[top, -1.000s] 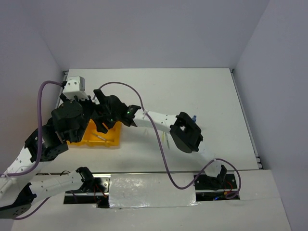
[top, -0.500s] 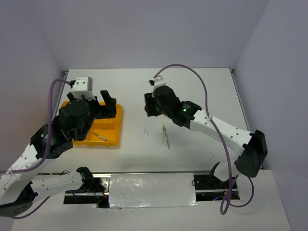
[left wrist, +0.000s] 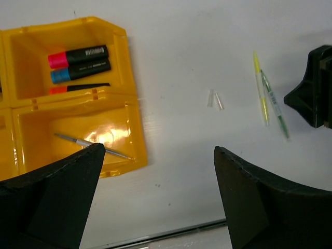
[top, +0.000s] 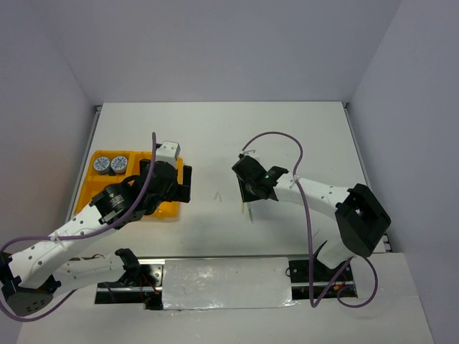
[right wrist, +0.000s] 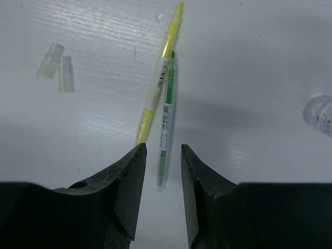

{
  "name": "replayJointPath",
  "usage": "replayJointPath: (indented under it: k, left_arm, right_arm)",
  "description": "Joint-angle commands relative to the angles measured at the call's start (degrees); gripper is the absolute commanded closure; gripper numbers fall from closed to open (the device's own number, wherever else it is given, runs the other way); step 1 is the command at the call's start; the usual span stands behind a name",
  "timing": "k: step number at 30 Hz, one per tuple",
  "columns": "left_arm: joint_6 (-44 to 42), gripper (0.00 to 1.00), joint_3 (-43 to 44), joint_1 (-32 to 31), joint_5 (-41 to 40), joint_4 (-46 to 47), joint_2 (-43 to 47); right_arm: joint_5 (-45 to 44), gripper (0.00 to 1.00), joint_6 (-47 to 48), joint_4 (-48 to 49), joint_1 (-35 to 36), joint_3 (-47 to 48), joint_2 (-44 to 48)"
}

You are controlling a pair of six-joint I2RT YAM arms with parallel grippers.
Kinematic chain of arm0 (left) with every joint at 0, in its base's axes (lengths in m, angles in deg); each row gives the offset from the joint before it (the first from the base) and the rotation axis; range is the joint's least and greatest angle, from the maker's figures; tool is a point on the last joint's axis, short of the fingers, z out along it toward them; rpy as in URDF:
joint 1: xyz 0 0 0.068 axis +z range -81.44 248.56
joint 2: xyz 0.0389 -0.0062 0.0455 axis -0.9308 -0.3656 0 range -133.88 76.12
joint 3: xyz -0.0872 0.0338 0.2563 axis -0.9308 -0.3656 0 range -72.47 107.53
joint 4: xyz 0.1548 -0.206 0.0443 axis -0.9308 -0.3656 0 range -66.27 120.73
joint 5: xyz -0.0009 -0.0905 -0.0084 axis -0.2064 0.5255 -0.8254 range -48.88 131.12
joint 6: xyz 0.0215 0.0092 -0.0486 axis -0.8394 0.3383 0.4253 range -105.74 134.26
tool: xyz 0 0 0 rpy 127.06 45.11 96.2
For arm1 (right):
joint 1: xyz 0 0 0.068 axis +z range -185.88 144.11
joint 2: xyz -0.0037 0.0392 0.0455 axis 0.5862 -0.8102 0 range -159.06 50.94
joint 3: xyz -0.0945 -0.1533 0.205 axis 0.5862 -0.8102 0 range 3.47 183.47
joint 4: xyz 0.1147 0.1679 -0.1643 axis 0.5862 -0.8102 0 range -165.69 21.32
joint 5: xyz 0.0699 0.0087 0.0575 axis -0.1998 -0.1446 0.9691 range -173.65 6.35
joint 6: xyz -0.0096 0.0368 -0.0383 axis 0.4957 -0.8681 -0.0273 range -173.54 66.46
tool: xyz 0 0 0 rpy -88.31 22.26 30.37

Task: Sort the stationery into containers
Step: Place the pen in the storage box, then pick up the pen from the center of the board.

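white surface [top: 287,136] fills the top view, and on its left side sits the yellow tray [left wrist: 36,129] with four compartments. the left gripper [left wrist: 158,197] hangs over the tray's right edge, fingers spread wide, nothing between them. right gripper [right wrist: 161,187] is low at centre frame: its fingers stand a narrow gap apart, the lower end of the green pen [right wrist: 166,119] lies between the tips, and a sliver of surface shows on each side, so no pinch. two round tins [top: 101,165] sit side by side in the tray's upper-left compartment in the top view. in the left wrist view three black markers [left wrist: 78,56], capped pink, blue and orange, lie stacked in the upper compartment, a thin grey pen [left wrist: 93,146] slants across the one below. the yellow pen [right wrist: 158,78] lies touching the green one, out on the surface. two clear caps [right wrist: 57,70] rest upper left in the right wrist view. a blurred clear bottle [right wrist: 319,114] is cut off at the right edge.
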Motion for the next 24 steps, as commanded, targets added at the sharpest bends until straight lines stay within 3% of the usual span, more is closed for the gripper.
replayJointPath:
  k: [1, 24]
  left_arm:
    - [1.8, 0.01, -1.2, -0.1, 2.6, -0.5, 1.8]
    - [2.1, 0.01, -0.8, -0.1, 2.6, -1.8, 2.5]
  right_arm:
    - [1.9, 0.6, -1.1, 3.8, 0.4, -1.4, -2.0]
    - [1.4, 0.67, -2.3, 7.0, 0.1, -4.4, -6.4]
